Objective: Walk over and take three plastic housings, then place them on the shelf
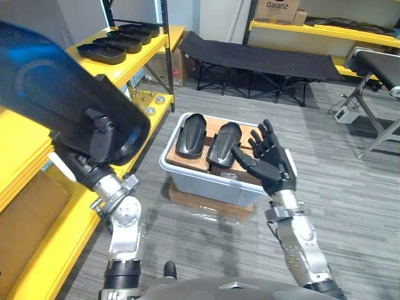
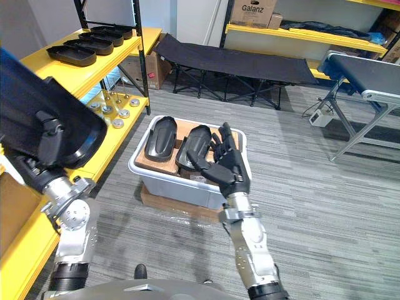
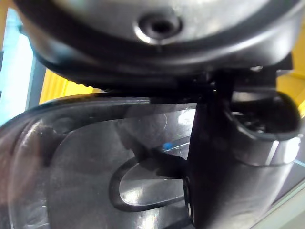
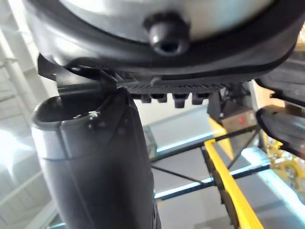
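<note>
Closest in, on the robot's left: left hand raised high, thumb and fingers clamped on a large glossy black plastic housing. This held housing is tilted, hollow side toward the hand, and overlaps the near end of the yellow shelf in the eye views. Wrist view confirms it: thumb pressed across the shiny shell.

Right side, a little further out: right hand lifted, palm turned toward the left, fingers straight and spread wide, holding nothing. It hovers above the near right corner of the bin, clear of the contents.

Floor, just ahead: pale grey bin sitting on a flat piece of cardboard. Inside, two housings side by side on a brown board, lying lengthwise: one to the left, one to the right, the second just beside the right hand's thumb.

Left, along the shelf: upper level carries a row of housings, black, laid one after another. Lower level has small round metal pieces.

Further back: black folding cot on grey carpet. Behind it, another yellow shelf with a cardboard box. Far right: a conveyor on a metal frame.
</note>
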Robot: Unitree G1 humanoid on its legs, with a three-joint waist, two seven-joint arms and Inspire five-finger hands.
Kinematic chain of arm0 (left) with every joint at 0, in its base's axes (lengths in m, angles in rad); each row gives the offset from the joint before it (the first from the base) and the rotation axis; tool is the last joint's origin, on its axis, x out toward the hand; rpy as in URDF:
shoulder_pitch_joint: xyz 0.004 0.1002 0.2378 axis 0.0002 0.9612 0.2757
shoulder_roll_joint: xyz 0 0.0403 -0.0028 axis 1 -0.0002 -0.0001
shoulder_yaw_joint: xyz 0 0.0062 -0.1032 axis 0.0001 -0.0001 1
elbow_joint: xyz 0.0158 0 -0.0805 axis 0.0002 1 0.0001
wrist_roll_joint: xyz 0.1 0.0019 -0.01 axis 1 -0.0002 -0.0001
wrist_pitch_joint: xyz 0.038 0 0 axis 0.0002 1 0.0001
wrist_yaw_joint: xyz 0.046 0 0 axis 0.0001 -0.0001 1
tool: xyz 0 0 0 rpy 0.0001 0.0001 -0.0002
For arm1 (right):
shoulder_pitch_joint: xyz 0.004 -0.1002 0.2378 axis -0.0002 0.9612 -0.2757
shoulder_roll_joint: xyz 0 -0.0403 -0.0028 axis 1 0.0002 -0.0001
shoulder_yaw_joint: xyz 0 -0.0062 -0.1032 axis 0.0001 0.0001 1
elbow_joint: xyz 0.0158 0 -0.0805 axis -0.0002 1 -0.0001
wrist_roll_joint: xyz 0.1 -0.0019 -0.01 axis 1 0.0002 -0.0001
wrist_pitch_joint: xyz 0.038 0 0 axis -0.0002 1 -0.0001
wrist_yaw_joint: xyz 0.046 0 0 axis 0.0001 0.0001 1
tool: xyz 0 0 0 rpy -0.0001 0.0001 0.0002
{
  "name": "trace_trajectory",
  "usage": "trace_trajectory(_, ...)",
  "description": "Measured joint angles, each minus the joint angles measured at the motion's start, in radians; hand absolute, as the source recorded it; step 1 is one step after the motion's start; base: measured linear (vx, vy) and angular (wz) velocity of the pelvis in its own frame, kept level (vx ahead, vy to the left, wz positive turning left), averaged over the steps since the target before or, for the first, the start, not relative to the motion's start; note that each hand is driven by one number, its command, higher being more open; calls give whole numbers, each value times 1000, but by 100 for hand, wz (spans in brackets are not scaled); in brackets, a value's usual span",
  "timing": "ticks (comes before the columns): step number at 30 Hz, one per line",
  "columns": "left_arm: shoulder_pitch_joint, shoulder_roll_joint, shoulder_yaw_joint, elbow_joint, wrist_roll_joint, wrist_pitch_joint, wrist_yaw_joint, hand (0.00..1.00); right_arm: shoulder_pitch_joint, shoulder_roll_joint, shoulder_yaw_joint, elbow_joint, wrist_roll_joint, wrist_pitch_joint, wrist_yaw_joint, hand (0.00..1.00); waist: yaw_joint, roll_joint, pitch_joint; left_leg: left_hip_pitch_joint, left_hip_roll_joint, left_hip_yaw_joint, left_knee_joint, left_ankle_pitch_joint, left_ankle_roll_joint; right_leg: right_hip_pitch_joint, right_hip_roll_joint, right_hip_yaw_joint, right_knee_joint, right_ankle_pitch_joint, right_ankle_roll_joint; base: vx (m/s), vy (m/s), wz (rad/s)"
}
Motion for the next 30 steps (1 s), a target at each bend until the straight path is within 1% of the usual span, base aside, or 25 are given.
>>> trace_trajectory(2, 10, 0, 5, 0, -15, -1, -33, 0, 24, -2, -29, -1, -13, 18, 2, 100, -2, 0, 0, 0, 2, 4, 0, -1, 0, -2, 1, 4, 0, -1, 1, 2, -9, -7)
trace_trajectory(4, 25, 1, 2, -1, -17, -1, -99, 0, 52, 8, -66, 19, -52, 61, -50, 100, -7, 2, -1, -1, 8, 7, 0, -1, 0, -4, 2, 8, 1, -1, 1, 4, -15, -5)
trace_trajectory(5, 33, 1, -2, -2, -18, -1, -113, 0, 57, 12, -79, 32, -55, 72, -66, 100, -8, 4, -2, -2, 9, 9, 0, -1, 0, -7, 2, 10, 1, -1, 2, -1, -13, -10)
trace_trajectory(7, 60, 1, -19, -4, -23, 0, -154, 0, 77, 24, -124, 78, -122, 101, -130, 100, -8, 13, -5, -4, 9, 20, 0, -3, -1, -13, 1, 24, 2, -1, 2, 14, -3, -15)
trace_trajectory(9, 93, 1, -31, -14, -24, 9, -179, 0, 88, 24, -159, 121, -127, 121, -155, 100, -17, 25, -3, -3, 11, 29, 0, -6, -3, -17, 2, 33, 1, 0, 3, 29, -3, -13)
trace_trajectory(10, 107, 1, -30, -17, -25, 15, -192, 0, 90, 24, -174, 135, -127, 124, -158, 100, -28, 32, -2, -3, 11, 30, 0, -6, -3, -18, 2, 33, 1, 1, 2, 18, -6, -7)
trace_trajectory(12, 116, 1, -30, -17, -26, 26, -211, 0, 97, 24, -190, 139, -127, 124, -158, 100, -31, 39, -4, -1, 12, 35, 0, -8, -6, -18, 5, 35, 0, 2, 0, 20, -9, -7)
trace_trajectory(16, 118, 1, -30, -19, -26, 26, -246, 0, 89, 25, -195, 139, -127, 123, -152, 100, -25, 41, -4, -2, 14, 29, 0, -9, -8, -16, 6, 30, -1, 1, -1, 10, -6, 1)
trace_trajectory(20, 150, 0, -34, -82, -27, 30, -291, 0, 53, 60, -140, 139, -126, 113, -148, 100, -13, 42, -4, -25, 8, -12, 0, -4, -9, -12, 4, -9, -10, -1, 2, 2, -8, 26)
trace_trajectory(22, 158, -2, -43, -141, -26, 41, -308, 0, 36, 88, -84, 151, -129, 108, -146, 100, 9, 44, -3, -57, -2, -65, 0, 8, -8, -7, 3, -65, -17, -4, 3, 6, -6, 71)
trace_trajectory(23, 160, -3, -45, -156, -26, 48, -310, 0, 31, 93, -71, 157, -131, 108, -144, 100, 15, 44, -3, -62, -5, -81, 0, 11, -8, -3, 3, -83, -17, -6, 5, 19, -6, 79)
trace_trajectory(24, 170, -4, -45, -188, -27, 64, -323, 0, 24, 97, -37, 171, -139, 108, -141, 100, 31, 44, -2, -70, -9, -111, 0, 15, -6, 8, 2, -116, -17, -10, 9, 27, -18, 74)
trace_trajectory(25, 190, -4, -40, -212, -27, 68, -338, 0, 12, 98, -10, 186, -161, 108, -133, 100, 44, 44, -1, -72, -12, -132, 0, 17, -6, 20, 0, -140, -16, -15, 13, 37, -36, 79)
trace_trajectory(28, 275, -5, 1, -263, -27, 71, -376, 0, -43, 98, 51, 227, -176, 108, -111, 100, 105, 44, 1, -74, -31, -178, 0, 19, -3, 43, -6, -192, -14, -26, 19, 40, -19, 50)
trace_trajectory(30, 313, -9, 40, -267, -29, 71, -384, 0, -81, 97, 66, 238, -204, 108, -108, 100, 123, 41, 3, -74, -40, -197, 0, 20, -2, 55, -13, -213, -13, -32, 24, 45, 8, 34)
